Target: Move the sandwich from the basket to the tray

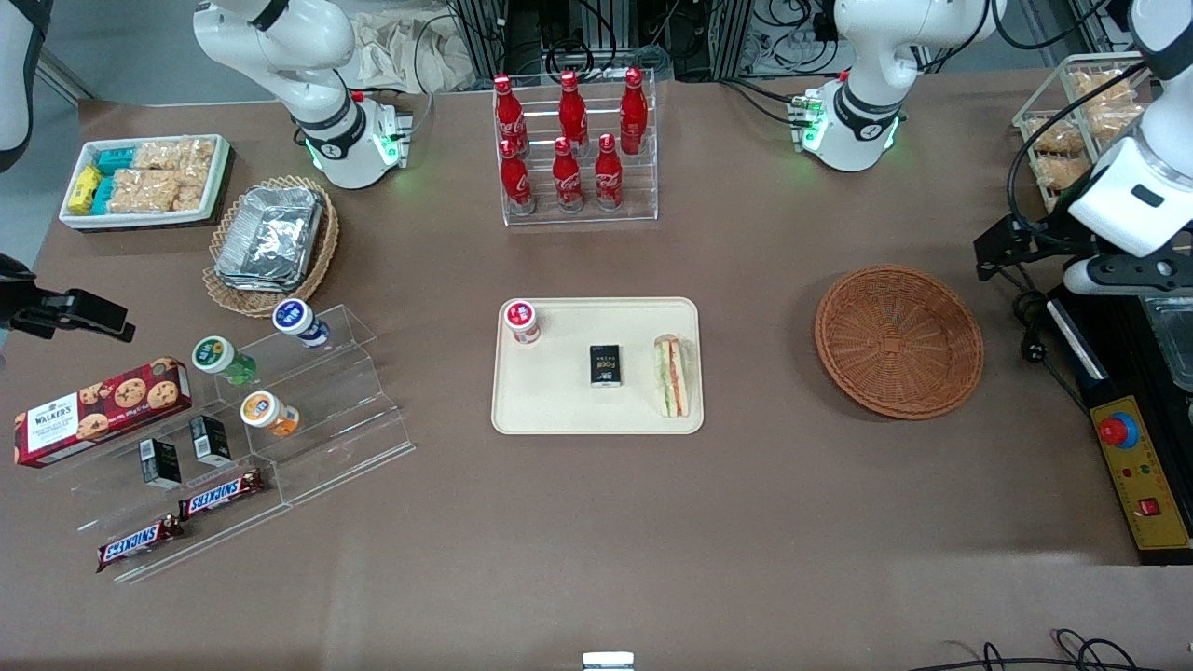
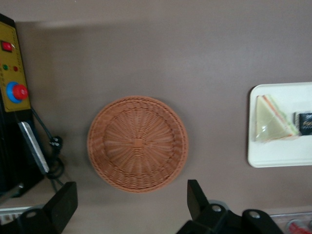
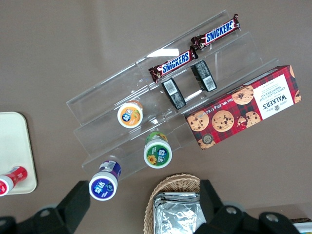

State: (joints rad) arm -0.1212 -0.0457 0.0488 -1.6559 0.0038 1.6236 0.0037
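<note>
The sandwich (image 1: 673,376), a wrapped wedge with green and orange-red layers, lies flat on the cream tray (image 1: 559,410), at the tray's end nearest the basket. The round reddish-brown wicker basket (image 1: 898,341) stands on the table beside the tray, with nothing in it. My gripper (image 1: 1007,250) hangs high above the table at the working arm's end, near the basket's rim. It is open and holds nothing. The wrist view shows the gripper (image 2: 129,202) with its dark fingers wide apart, the basket (image 2: 138,143) below them, and the sandwich (image 2: 274,119) on the tray (image 2: 278,158).
A small black box (image 1: 605,364) and a red-capped bottle (image 1: 522,321) also rest on the tray. A rack of cola bottles (image 1: 573,149) stands farther from the camera. A yellow control box with a red button (image 1: 1139,475) lies at the working arm's end.
</note>
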